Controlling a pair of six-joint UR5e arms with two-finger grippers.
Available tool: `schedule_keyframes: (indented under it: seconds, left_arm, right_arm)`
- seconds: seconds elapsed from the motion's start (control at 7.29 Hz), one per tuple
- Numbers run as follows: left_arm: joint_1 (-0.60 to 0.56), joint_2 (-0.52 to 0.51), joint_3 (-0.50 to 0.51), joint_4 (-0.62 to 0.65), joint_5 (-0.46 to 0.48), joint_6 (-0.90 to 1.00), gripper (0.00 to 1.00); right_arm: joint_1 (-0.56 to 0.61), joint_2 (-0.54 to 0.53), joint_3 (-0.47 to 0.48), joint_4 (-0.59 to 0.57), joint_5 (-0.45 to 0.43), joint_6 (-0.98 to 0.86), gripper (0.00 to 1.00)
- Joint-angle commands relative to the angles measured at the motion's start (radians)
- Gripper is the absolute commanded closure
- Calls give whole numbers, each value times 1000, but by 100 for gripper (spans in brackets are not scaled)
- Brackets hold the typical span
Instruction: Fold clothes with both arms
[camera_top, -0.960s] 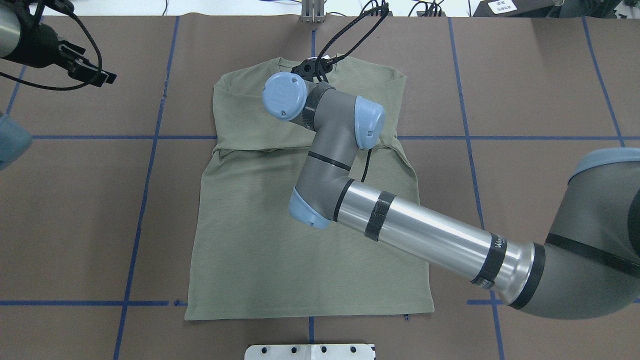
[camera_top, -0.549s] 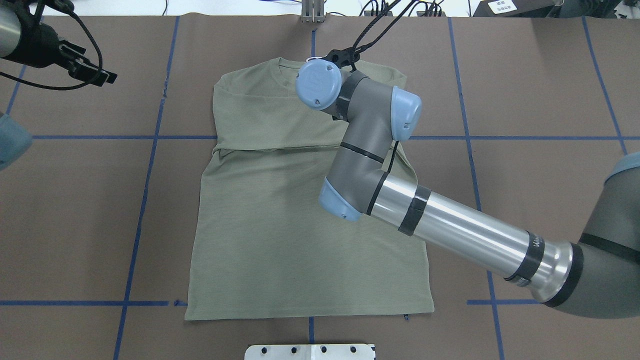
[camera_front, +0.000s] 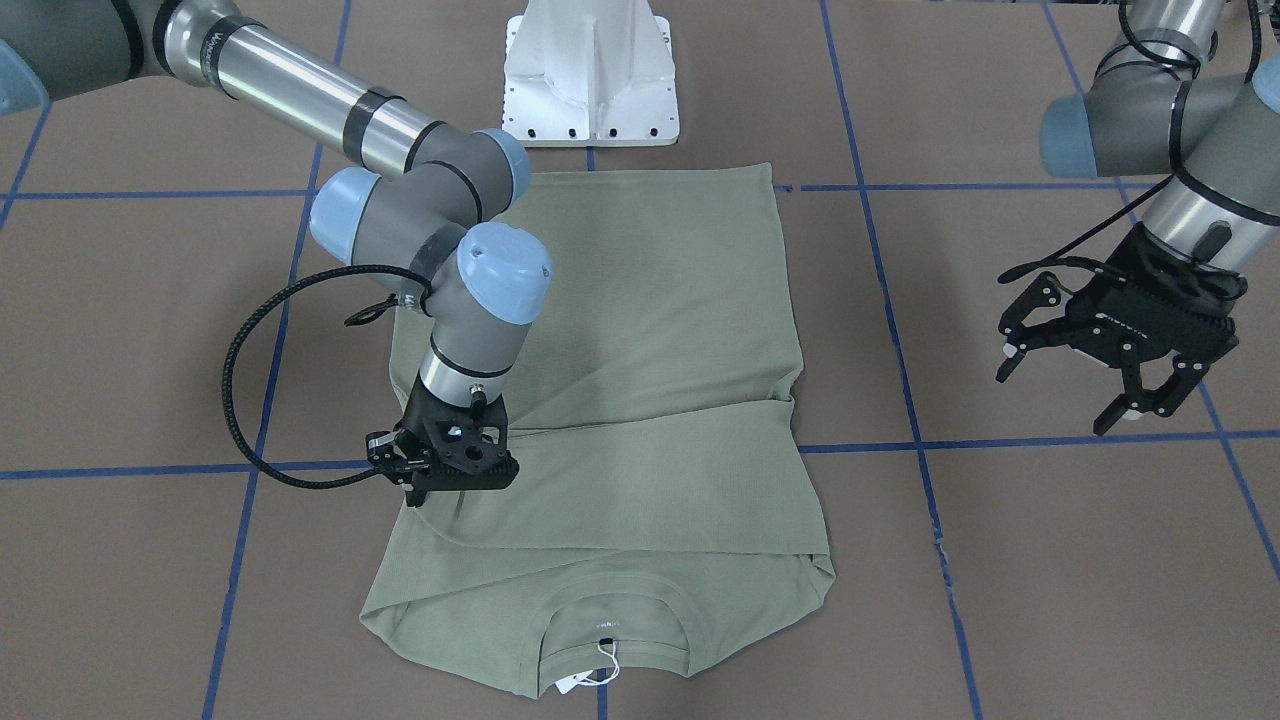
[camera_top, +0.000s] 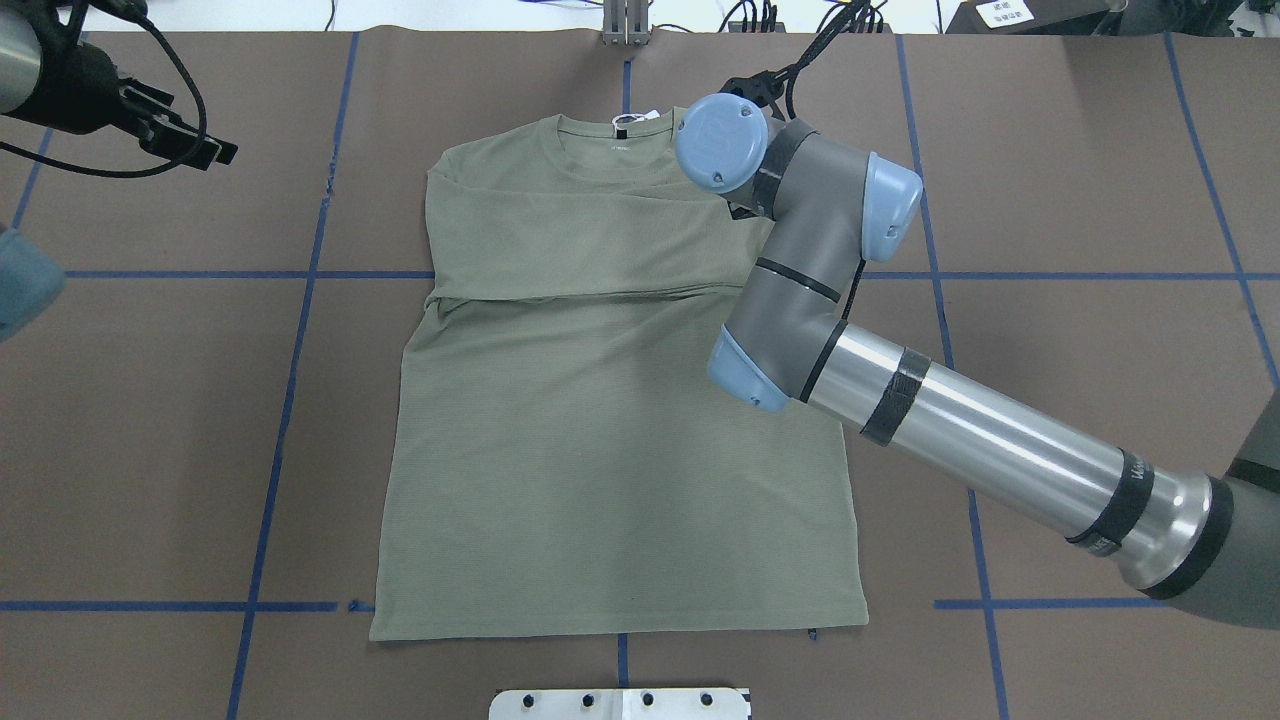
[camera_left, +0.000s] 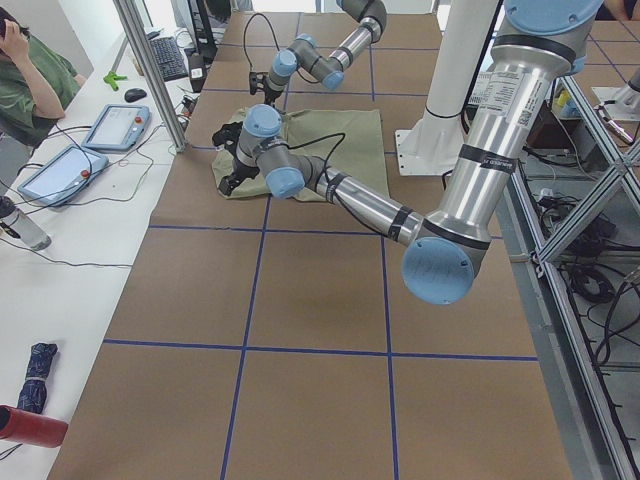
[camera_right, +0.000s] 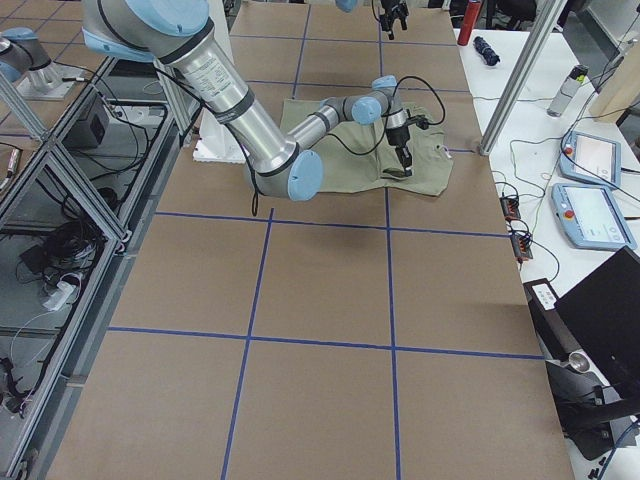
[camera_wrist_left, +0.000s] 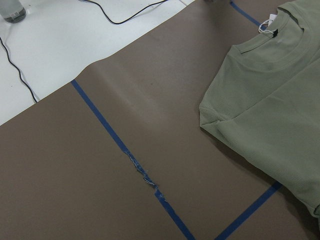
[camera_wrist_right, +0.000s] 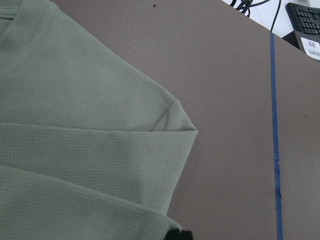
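Note:
The sage-green shirt (camera_top: 600, 420) lies flat on the brown table, neck at the far side, with both sleeves folded across the chest (camera_front: 650, 470). Its white hang tag (camera_front: 585, 682) lies at the collar. My right gripper (camera_front: 432, 492) points down just over the shirt's shoulder edge. It looks shut and holds the edge of a folded sleeve. In the overhead view it is hidden under its wrist (camera_top: 722, 142). The right wrist view shows the folded shoulder corner (camera_wrist_right: 175, 127). My left gripper (camera_front: 1060, 400) is open and empty. It hangs above bare table well off the shirt, at the far left in the overhead view (camera_top: 205, 152).
The white pedestal base (camera_front: 590, 80) stands at the robot's side of the table, next to the shirt's hem. Blue tape lines (camera_top: 290, 350) grid the brown cover. Cables lie along the far edge (camera_top: 850, 15). A side table holds tablets (camera_left: 115, 125).
My right arm has swept from the middle of the collar toward the shirt's shoulder on the overhead view's right, uncovering the neck and tag. The left arm has stayed still.

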Motion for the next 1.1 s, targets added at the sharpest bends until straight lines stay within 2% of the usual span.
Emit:
schedule_keyframes:
  seconds: [0.0, 0.14, 0.27, 0.41, 0.55, 0.69, 0.82, 0.96]
  left_arm:
    - [1, 1, -4, 0, 0, 0, 0]
    - [1, 1, -4, 0, 0, 1, 0]
    - [1, 0, -6, 0, 0, -11, 0]
    - [4, -2, -19, 0, 2, -72, 0]
    - [8, 0, -41, 0, 2, -145, 0]
    - [28, 18, -92, 2, 11, -303, 0]
    - [95, 68, -173, 0, 41, -439, 0]
    - [172, 93, -250, 0, 142, -606, 0]
  right_arm:
    - [-3, -26, -24, 95, -4, 4, 1]
    - [0, -33, -26, 168, 0, 7, 0]
    - [14, -31, -16, 220, 61, 12, 0]
    - [46, -34, 20, 245, 185, 48, 0]
    - [53, -87, 128, 243, 239, 117, 0]
    - [51, -201, 293, 248, 241, 215, 0]
    - [40, -336, 493, 246, 244, 292, 0]
    - [19, -463, 664, 248, 244, 434, 0]
